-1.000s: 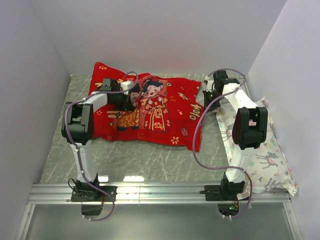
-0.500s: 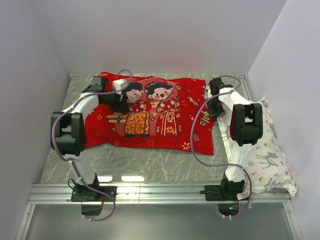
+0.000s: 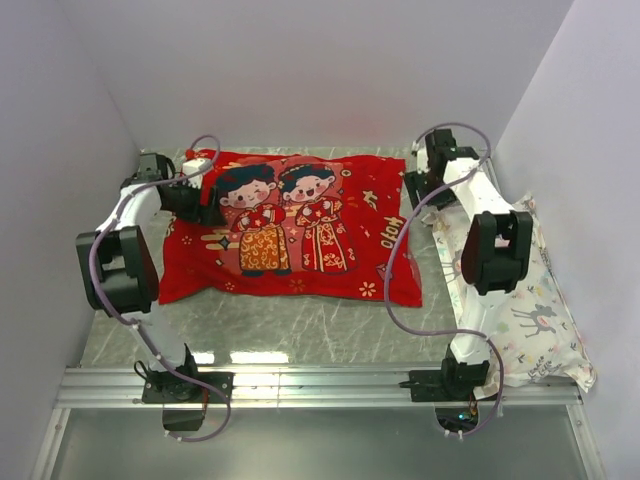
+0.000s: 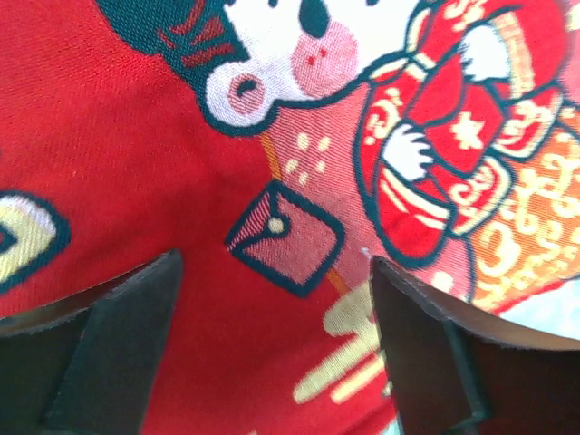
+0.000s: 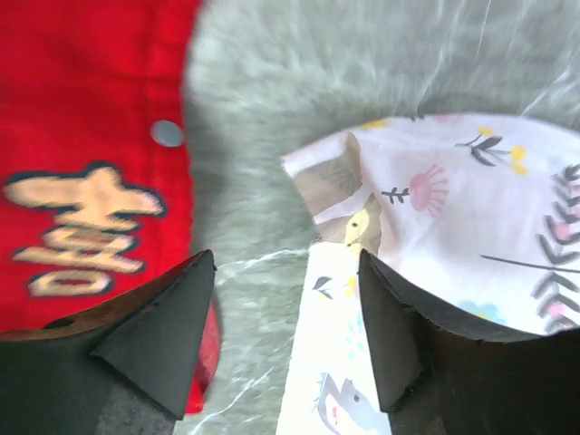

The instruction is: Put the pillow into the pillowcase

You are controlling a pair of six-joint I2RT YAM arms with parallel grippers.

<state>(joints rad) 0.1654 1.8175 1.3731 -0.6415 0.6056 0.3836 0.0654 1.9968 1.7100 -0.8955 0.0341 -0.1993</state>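
Directly beneath the spread left tool (image 4: 274, 263) lies the pillowcase (image 3: 372, 205).

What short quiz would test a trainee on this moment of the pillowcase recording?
1. True or false: the pillowcase lies flat with its printed couple facing up.
2. The right claw hovers over: A the printed couple; B the strip of table between the pillowcase and the floral pillow; C a folded towel.
3. In a few words: what is the left claw holding?

Key: 1 true. 2 B. 3 Nothing; it hangs open over the red fabric.
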